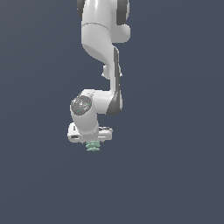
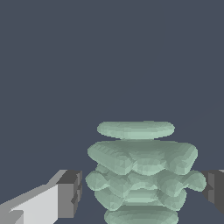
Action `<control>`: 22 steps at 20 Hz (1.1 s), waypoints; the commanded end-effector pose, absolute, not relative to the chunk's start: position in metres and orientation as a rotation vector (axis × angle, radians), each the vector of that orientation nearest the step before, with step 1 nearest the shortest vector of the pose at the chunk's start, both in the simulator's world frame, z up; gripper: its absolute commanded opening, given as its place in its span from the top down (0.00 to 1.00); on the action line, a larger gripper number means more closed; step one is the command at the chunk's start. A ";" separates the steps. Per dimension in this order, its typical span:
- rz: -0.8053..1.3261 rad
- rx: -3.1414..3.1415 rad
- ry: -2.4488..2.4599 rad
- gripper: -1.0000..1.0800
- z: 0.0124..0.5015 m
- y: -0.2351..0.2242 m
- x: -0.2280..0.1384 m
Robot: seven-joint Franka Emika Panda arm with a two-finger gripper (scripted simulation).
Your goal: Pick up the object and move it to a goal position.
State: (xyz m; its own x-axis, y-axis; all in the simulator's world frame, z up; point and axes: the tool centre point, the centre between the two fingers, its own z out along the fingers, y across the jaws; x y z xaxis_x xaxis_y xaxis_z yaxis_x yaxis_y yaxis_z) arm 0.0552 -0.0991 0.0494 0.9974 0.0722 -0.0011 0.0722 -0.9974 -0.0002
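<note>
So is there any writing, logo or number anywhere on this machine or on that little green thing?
None can be read. The round grey cap on the arm's joint carries faint marks, too small and blurred to make out. The green object, the gripper and the plain background show no text.

A small pale mint-green object (image 1: 92, 146) is seen directly beneath the white arm's lowest part in the exterior view, where only its ridged lower tiers are shown against the flat dark blue-grey background. In the wrist view the object (image 2: 142, 173) is revealed as a lumpy stack of rounded, scalloped tiers, capped at one end by a smooth flat disc set slightly apart from the rest. The widest tier is found just behind that disc, with narrower tiers following. Whether the object is resting on a surface cannot be determined.
</note>
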 end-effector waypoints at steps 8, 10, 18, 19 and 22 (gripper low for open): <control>0.000 -3.139 -0.114 1.00 0.040 -0.099 0.057; 0.000 -3.139 -0.114 1.00 0.040 -0.099 0.057; -0.001 -3.140 -0.114 1.00 0.042 -0.099 0.057; -0.001 -3.140 -0.114 1.00 0.043 -0.099 0.057; -0.001 -3.140 -0.114 1.00 0.051 -0.098 0.056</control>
